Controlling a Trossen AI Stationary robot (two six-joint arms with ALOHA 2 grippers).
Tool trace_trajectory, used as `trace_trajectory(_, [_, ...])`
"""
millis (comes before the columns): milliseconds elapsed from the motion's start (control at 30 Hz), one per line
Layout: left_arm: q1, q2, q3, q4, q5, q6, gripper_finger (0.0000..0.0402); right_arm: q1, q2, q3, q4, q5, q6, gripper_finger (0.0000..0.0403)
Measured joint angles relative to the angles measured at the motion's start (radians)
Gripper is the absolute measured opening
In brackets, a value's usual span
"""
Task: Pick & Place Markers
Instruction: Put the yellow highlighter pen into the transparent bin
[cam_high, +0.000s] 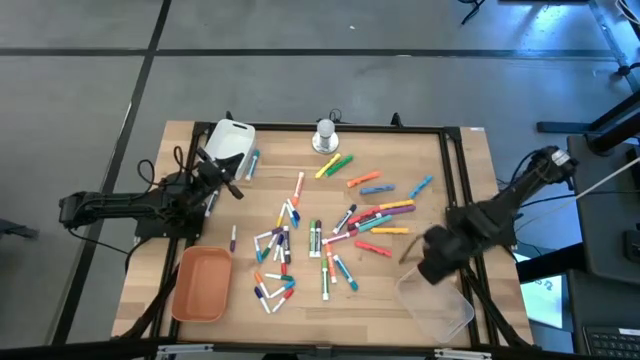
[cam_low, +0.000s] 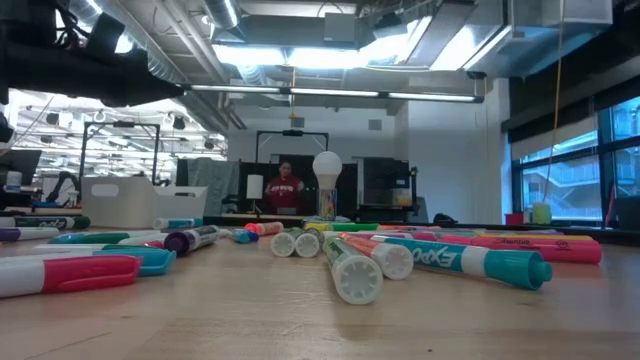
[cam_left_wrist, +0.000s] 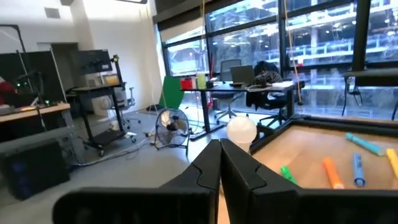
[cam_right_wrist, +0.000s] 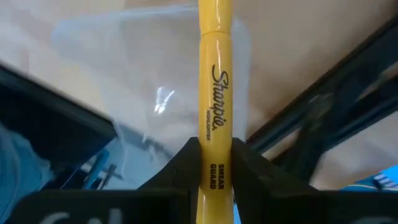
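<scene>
Right gripper (cam_right_wrist: 214, 163) jaws clamped yellow marker (cam_right_wrist: 215, 93), long axis pointing out over clear tray (cam_high: 437, 302), tray at 6 o'clock just beside them. Left gripper (cam_left_wrist: 220, 163) jaws closed, empty, well apart.

Both arms are dark, near-black assemblies of slim tubular links joined by bulkier joint housings. The left arm (cam_high: 130, 208) carries thin black cables that loop loosely along its links, and its wrist end widens into a blocky dark head. The right arm (cam_high: 500, 215) has the same dark finish, with a rounded housing at its outer joint and a broad, boxy wrist block. The left gripper (cam_left_wrist: 219, 163) has two matte black fingers (cam_left_wrist: 239, 171) with flat faces and bevelled, angular edges tapering to narrow tips. The right gripper (cam_right_wrist: 215, 163) shows the same matte black fingers (cam_right_wrist: 180, 165), wedge-shaped, rising from a wide dark base.
</scene>
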Motion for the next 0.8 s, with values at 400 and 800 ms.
trace_trajectory(400, [0.000, 0.000, 0.000, 0.018, 0.036, -0.109, 0.0006, 0.228, 0.175, 0.000, 0.171, 0.020, 0.246, 0.0069])
trace_trajectory(800, [0.000, 0.000, 0.000, 0.005, 0.051, -0.178, 0.0006, 0.340, 0.289, 0.000, 0.299, -0.036, 0.434, 0.0087])
